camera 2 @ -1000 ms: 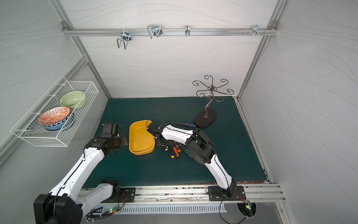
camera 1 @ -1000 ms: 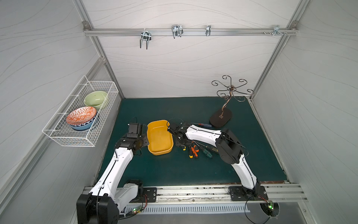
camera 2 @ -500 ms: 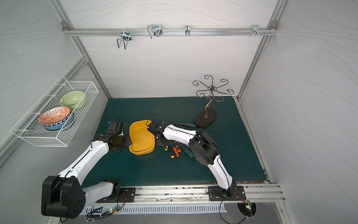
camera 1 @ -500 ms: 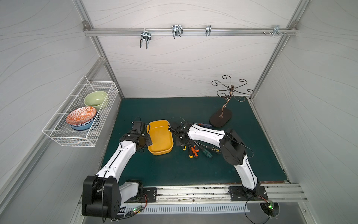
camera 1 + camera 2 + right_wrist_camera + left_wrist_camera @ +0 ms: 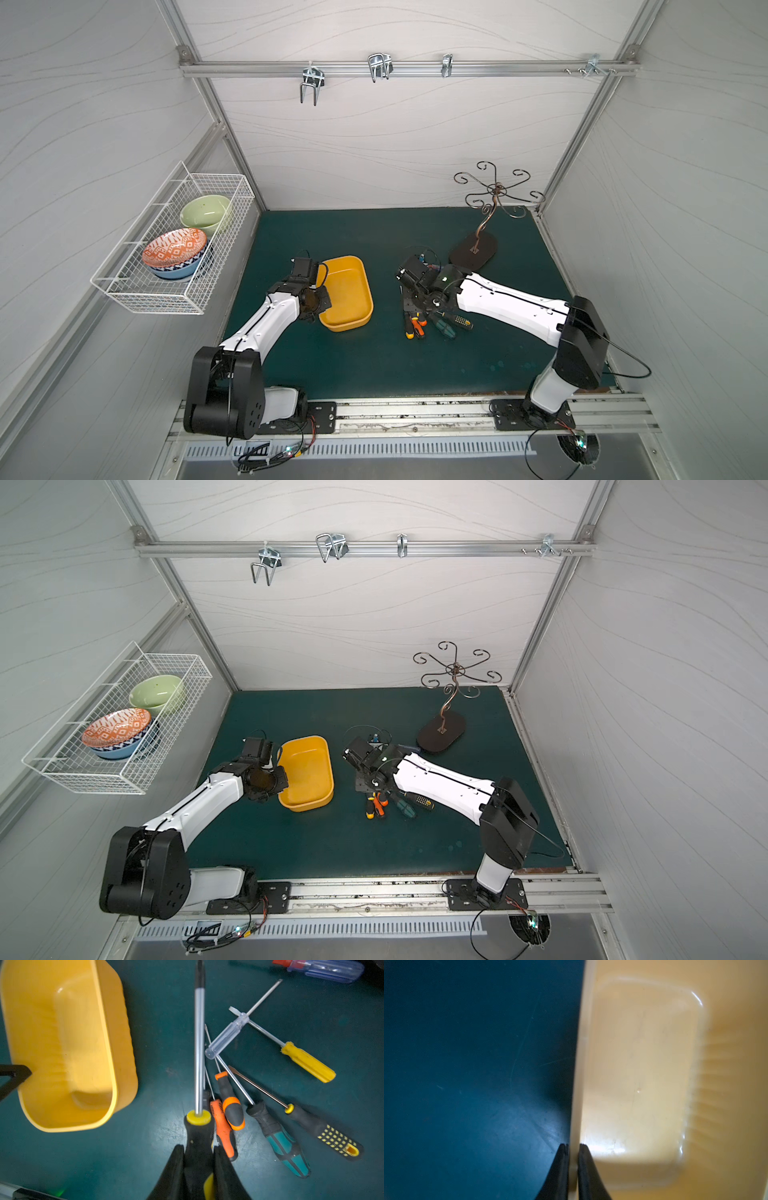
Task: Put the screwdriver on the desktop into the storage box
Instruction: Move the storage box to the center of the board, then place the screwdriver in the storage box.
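Right tool [image 5: 198, 1148] clamped on black screwdriver [image 5: 199, 1043] handle, shaft ahead of it. Left tool [image 5: 573, 1147] pinches storage box [image 5: 579, 1053] rim. Risk: long shaft drags neighbouring screwdrivers [image 5: 231, 1109] or clips rim in transit.

pale wavy-grained walls [image 5: 395, 137] enclose the space. an aluminium rail [image 5: 519, 68] carries hooks [image 5: 378, 68]; a wire basket [image 5: 166, 286] hangs beside.

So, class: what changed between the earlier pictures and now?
The left gripper swung in to the storage box and pinched its rim. The right gripper closed on the black-handled screwdriver, its elbow swinging outward. The loose screwdrivers on the desktop stayed put.
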Controlling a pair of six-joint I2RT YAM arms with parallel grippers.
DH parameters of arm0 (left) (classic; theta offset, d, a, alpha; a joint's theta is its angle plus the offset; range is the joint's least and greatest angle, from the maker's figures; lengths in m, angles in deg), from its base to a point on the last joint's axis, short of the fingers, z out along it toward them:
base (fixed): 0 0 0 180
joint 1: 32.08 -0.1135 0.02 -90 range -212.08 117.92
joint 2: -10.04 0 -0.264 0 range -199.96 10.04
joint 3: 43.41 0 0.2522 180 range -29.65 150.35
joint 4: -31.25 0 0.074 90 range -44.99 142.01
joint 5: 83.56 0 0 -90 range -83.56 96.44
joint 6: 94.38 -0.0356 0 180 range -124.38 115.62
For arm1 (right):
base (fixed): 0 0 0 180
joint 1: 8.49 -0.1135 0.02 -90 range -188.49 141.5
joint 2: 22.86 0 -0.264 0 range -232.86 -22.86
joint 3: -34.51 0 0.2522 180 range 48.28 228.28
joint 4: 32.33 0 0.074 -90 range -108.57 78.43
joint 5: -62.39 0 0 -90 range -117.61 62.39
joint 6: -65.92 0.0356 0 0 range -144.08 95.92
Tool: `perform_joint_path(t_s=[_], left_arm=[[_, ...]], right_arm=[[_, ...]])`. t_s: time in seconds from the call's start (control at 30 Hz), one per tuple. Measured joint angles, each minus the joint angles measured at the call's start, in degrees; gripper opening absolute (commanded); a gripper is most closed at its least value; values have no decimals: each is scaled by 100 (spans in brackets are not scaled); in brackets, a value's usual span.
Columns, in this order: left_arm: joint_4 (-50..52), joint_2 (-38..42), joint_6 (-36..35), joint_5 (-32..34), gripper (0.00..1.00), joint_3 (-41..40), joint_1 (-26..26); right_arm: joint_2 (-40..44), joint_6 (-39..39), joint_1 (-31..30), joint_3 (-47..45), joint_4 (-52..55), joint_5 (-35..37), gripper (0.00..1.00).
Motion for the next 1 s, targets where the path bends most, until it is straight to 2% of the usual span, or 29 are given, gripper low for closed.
perform_joint_path(t_s=[0.03, 0.2, 0.47, 0.5, 0.6, 0.67, 0.8, 1.0], left_arm=[[-22, -11, 20, 35, 0, 15, 76], [-101, -79, 98, 212, 0, 46, 476], [-120, -20, 431, 315, 0, 44, 1456], [-122, 4, 483, 332, 3, 37, 1547], [-125, 92, 647, 358, 21, -20, 1740], [-122, 142, 754, 398, 27, -63, 1759], [-66, 356, 916, 586, 29, -66, 1759], [310, 1711, 1569, 1364, 31, -85, 1759]], right_arm=[[50, 0, 0, -59, 7, -4, 4], [321, -20, 11, -140, 24, -22, 3], [592, -74, 9, -136, 37, -214, 4], [592, -74, 2, -136, 37, -249, 4], [562, -72, -76, -74, 59, -286, 4], [422, -68, -210, 129, 74, -345, 4], [-9, -22, -444, 538, -44, -546, 4], [-907, 90, -555, 1200, -223, -863, 4]])
